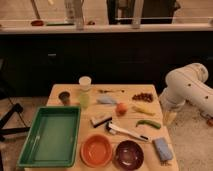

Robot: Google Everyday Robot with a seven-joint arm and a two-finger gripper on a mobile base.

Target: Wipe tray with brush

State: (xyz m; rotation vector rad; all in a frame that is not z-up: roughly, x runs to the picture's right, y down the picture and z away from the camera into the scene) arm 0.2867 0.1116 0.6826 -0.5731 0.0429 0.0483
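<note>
The green tray lies on the left front part of the wooden table, with nothing visible in it. The white brush lies flat near the table's middle front, head to the left and handle pointing right, between the two bowls and the scrubber. My white arm comes in from the right. Its gripper hangs off the table's right edge, pointing down, open and holding nothing. It is well to the right of the brush and far from the tray.
A tan-and-black scrubber, an orange bowl, a dark bowl and a blue sponge crowd the front. Further back are a green vegetable, an orange fruit, a pale cup and a dark cup.
</note>
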